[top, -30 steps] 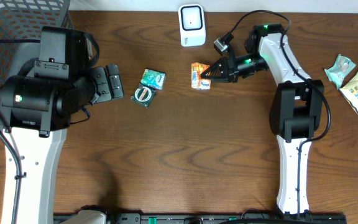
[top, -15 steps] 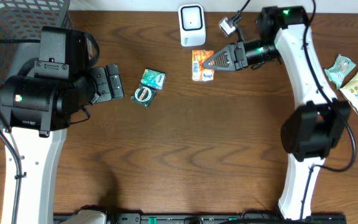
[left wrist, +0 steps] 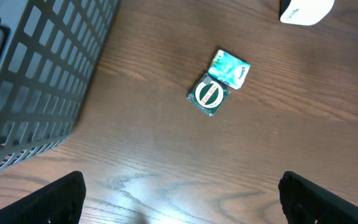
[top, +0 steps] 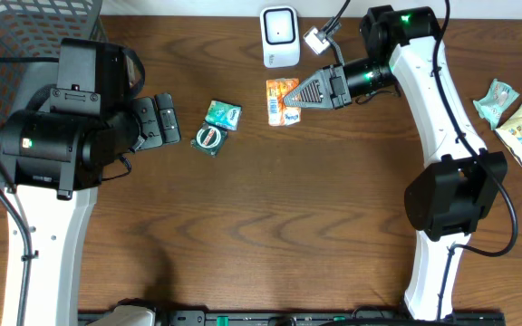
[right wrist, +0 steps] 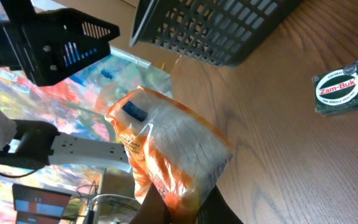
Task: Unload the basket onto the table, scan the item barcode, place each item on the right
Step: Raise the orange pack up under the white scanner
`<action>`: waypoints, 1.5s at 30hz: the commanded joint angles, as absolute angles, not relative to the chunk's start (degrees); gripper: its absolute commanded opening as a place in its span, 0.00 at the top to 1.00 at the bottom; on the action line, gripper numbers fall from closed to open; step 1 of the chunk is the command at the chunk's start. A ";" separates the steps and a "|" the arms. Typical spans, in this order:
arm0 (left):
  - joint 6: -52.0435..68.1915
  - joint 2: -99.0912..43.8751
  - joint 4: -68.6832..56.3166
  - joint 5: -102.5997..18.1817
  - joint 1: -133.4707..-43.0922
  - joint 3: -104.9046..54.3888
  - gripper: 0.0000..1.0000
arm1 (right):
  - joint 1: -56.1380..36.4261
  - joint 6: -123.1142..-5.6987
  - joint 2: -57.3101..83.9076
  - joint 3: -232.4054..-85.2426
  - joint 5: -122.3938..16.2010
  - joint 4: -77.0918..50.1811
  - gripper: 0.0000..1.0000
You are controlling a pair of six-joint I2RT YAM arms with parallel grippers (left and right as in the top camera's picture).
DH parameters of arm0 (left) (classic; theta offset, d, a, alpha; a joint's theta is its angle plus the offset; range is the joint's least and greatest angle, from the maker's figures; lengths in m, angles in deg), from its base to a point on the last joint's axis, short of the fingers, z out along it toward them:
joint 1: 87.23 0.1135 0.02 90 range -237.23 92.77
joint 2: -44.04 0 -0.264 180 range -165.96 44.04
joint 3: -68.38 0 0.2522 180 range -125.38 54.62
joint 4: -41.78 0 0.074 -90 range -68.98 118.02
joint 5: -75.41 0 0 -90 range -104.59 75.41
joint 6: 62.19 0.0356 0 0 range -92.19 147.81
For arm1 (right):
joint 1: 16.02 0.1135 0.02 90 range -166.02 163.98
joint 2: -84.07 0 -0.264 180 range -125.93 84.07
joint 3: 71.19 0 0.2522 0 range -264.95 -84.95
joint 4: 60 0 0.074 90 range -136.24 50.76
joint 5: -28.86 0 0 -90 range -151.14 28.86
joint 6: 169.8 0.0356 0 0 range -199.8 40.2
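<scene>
Overhead: right gripper [top: 297, 94] clenched on an orange snack packet [top: 278, 101], pinching its right edge. The packet is held in the air, well above the level of the white barcode scanner [top: 280, 36], not touching. Left gripper [top: 163, 120] is parked by the dark wire basket [top: 16, 36] with its jaws spread wide and nothing in them. Between the two arms, a square green Zam-Buk box [top: 208, 138] lies on the wooden table [top: 270, 226], touching a teal packet [top: 224, 114]. Two more snack bags [top: 519, 113] lie at the far right edge.

Left wrist: fingertips [left wrist: 55, 196] far apart at the bottom corners, bare wood between them. Basket wall on the left, box and teal packet ahead, a corner of the scanner at top right.

Right wrist: fingers [right wrist: 157, 208] meet at the bottom edge, closed on the orange packet, which stands up crinkled and clear of the table. Zam-Buk box at right, basket behind.
</scene>
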State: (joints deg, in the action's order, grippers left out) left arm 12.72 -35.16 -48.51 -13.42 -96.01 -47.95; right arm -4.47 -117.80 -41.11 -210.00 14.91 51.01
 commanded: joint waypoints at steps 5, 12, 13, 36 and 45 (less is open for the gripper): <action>12.48 -35.03 -48.73 -13.79 -95.81 -47.62 0.02 | -1.41 -111.36 -41.07 -210.37 -2.88 43.08 0.99; 12.48 -35.03 -48.73 -13.79 -95.81 -47.62 0.02 | 6.39 -78.50 -41.14 -210.37 -53.48 28.76 0.99; 12.48 -35.03 -48.73 -13.79 -95.81 -47.62 0.02 | 7.40 -78.11 -41.14 -210.37 -58.44 27.06 0.99; 12.48 -35.03 -48.73 -13.79 -95.81 -47.62 0.02 | 8.03 -100.43 -44.35 -211.05 -73.32 -21.40 0.99; 12.48 -35.03 -48.73 -13.79 -95.81 -47.62 0.02 | 8.21 -108.80 -51.19 -211.05 -73.43 -32.31 0.99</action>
State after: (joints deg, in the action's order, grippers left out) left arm 12.70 -35.16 -48.53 -13.42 -96.01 -47.95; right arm 7.77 -101.83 -47.82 -210.48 -72.67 -31.06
